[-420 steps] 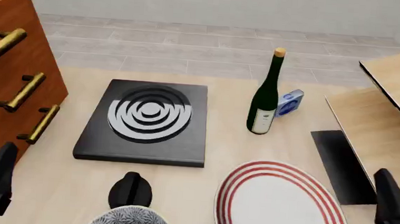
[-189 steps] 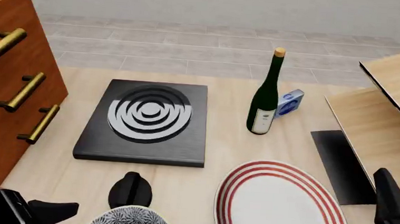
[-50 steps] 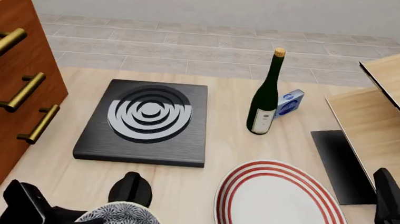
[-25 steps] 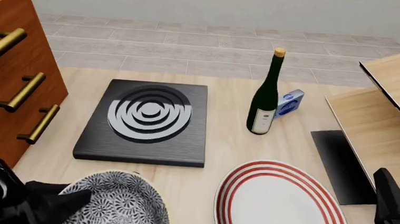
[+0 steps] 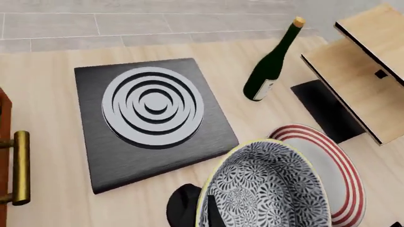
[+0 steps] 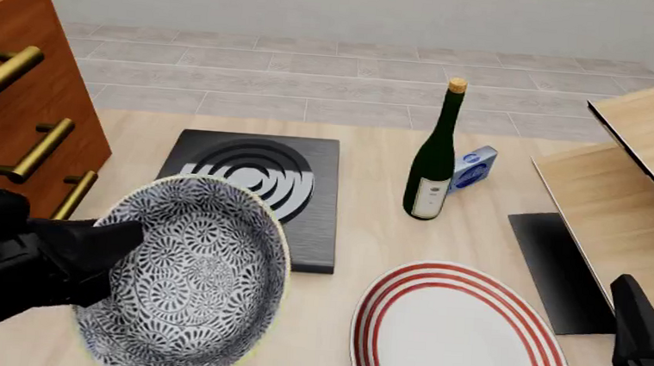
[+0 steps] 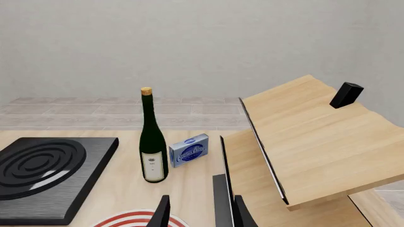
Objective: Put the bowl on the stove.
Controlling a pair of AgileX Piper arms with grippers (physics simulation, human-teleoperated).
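The bowl [image 6: 188, 281], white with a dense black floral pattern, hangs tilted above the table's near left with its inside facing the front camera. My left gripper [image 6: 115, 244] is shut on its left rim. The stove [image 6: 309, 195], a black slab with grey ring burner, lies just beyond the bowl, which covers its near left part. In the left wrist view the bowl [image 5: 268, 189] fills the near corner, one finger [image 5: 211, 213] shows inside its rim, and the whole stove [image 5: 151, 111] lies ahead. My right gripper [image 6: 643, 352] sits at the near right edge, and in its wrist view [image 7: 200, 215] it is open and holds nothing.
A red-striped white plate [image 6: 461, 335] lies right of the bowl. A green wine bottle [image 6: 432, 169] and a small blue box [image 6: 475, 167] stand right of the stove. A wooden drawer cabinet [image 6: 20, 118] is at left and a wooden shelf [image 6: 639, 170] at right, with a black mat [image 6: 552, 268] beside it. A black knob [image 5: 183, 210] sits below the bowl.
My left gripper has raised the bowl off the table and carried it forward toward the stove, tilting it more. The bowl now hides the knob in the front view. The right arm has not moved.
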